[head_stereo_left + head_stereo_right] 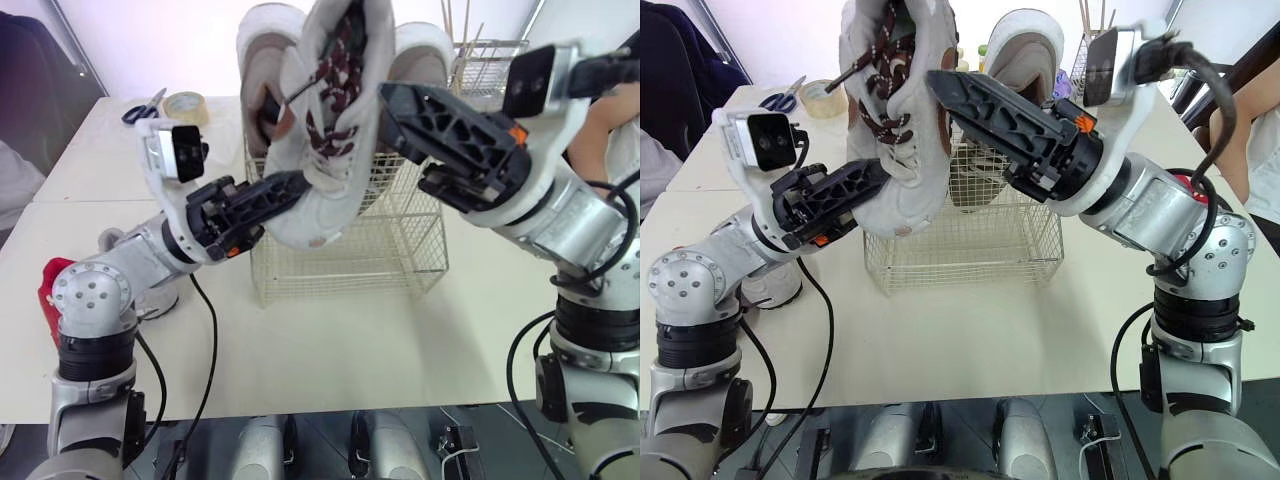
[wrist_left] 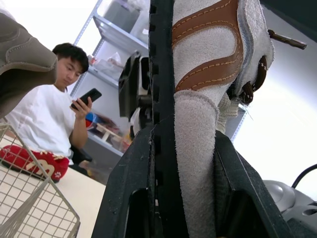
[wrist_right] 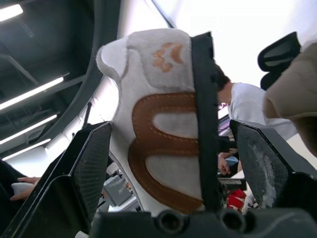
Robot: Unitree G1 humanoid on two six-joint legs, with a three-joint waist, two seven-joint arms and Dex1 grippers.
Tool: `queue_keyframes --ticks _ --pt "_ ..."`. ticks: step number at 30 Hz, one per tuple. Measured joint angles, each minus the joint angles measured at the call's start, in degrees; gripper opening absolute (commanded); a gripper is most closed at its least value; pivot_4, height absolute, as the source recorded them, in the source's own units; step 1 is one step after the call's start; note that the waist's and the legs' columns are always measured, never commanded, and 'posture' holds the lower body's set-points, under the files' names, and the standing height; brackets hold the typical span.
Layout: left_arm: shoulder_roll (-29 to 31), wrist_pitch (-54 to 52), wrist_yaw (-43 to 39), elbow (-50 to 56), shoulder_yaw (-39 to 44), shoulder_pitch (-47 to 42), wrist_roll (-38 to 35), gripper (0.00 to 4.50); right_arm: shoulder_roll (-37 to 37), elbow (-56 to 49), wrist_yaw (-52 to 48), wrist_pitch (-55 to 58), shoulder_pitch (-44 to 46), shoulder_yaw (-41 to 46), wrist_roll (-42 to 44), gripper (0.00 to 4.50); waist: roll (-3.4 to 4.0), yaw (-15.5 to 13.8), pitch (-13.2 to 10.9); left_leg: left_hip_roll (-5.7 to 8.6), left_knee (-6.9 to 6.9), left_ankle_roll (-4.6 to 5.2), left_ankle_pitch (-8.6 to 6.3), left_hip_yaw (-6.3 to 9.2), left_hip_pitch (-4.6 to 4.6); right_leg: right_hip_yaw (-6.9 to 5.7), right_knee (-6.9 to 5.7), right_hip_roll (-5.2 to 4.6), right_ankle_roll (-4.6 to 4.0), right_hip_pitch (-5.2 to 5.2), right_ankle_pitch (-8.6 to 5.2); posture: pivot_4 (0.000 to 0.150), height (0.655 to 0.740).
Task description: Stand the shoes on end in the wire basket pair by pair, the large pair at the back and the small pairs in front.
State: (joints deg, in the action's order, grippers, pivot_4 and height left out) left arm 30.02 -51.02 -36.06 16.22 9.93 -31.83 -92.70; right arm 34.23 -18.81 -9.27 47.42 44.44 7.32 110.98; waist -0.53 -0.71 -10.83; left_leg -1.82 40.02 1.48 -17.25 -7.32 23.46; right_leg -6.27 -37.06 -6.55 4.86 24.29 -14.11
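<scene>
Grey suede sneaker (image 1: 330, 200) with tan leather trim and dark brown laces hangs upright in the air, toe down, held between the two sets of jaws. The left jaws are closed tight on it: their black fingers (image 2: 237, 193) press one on each side of the suede wall near the toe, with no gap visible in the left wrist view. The right jaws are spread wide. Their fingers (image 3: 84, 173) stand on either side of the sneaker's heel, with clear space showing between each pad and the suede, so they grip nothing.

Just below and beyond both jaws sits the wire basket (image 1: 390, 250) on the pale table (image 1: 350, 350). Behind the held sneaker, on the side away from the jaws, two large pale shoes (image 1: 262, 50) stand on end at the basket's rear.

Well beyond the left jaws, a roll of tape (image 1: 186, 105) and blue-handled scissors (image 1: 143, 108) lie on the table. A small white shoe (image 1: 770, 288) rests on the table beneath the left arm. Past the left jaws, a seated person (image 2: 44, 114) in a white shirt looks at a phone (image 2: 88, 96).
</scene>
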Motion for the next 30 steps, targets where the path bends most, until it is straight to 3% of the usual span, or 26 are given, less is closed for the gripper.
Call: queue_keyframes --ticks 8,11,16,18,23,30 --pt "-0.62 -0.58 -0.74 0.11 -0.14 0.29 1.13 1.22 0.01 -0.06 -0.15 0.00 0.00 0.04 -0.34 4.10 0.00 0.11 0.00 -0.01 -0.01 0.00 0.00 0.00 0.00 0.00 0.00 0.00 0.00 0.00 0.00 0.150 0.7400" --pt "-0.94 -1.00 -0.72 0.33 -0.22 0.45 1.56 1.22 -0.41 -0.13 -0.25 -0.15 -0.01 0.01 -1.84 3.30 0.00 0.10 0.00 -0.01 -0.01 0.00 0.00 0.00 0.00 0.00 0.01 0.00 0.00 0.00 0.00 0.150 0.7400" --pt "-1.23 -1.20 -1.08 0.91 -0.20 0.48 2.02 1.22 -1.31 -0.17 -0.13 -0.30 -0.02 -0.03 -3.92 1.03 0.00 0.10 0.00 -0.01 -0.01 0.00 0.00 0.00 0.00 0.00 0.01 0.00 0.00 0.00 0.00 0.150 0.7400" --pt "-1.14 -1.32 -1.05 0.86 -0.16 0.48 2.07 1.78 -1.45 -0.16 -0.17 -0.30 -0.01 -0.03 -4.38 0.50 0.00 0.10 0.00 -0.01 -0.01 0.01 0.00 0.00 0.00 0.00 0.01 0.00 0.00 0.00 0.00 0.150 0.7400" --pt "0.28 -2.11 -0.84 0.38 -0.16 0.50 3.58 3.98 -1.43 -0.19 -1.99 -0.05 0.30 -0.04 -5.94 0.50 0.01 0.15 0.00 -0.01 -0.02 0.01 -0.01 0.00 0.00 0.00 0.02 0.01 0.00 0.01 0.00 0.150 0.7400" --pt "17.94 -3.91 -3.01 6.99 4.36 4.92 11.21 3.98 7.07 2.70 -21.18 -4.79 2.28 3.86 -28.02 0.50 -0.02 0.12 -0.05 -0.02 -0.09 0.03 -0.03 -0.05 0.07 0.00 0.12 0.01 0.01 0.12 -0.01 0.150 0.7400"
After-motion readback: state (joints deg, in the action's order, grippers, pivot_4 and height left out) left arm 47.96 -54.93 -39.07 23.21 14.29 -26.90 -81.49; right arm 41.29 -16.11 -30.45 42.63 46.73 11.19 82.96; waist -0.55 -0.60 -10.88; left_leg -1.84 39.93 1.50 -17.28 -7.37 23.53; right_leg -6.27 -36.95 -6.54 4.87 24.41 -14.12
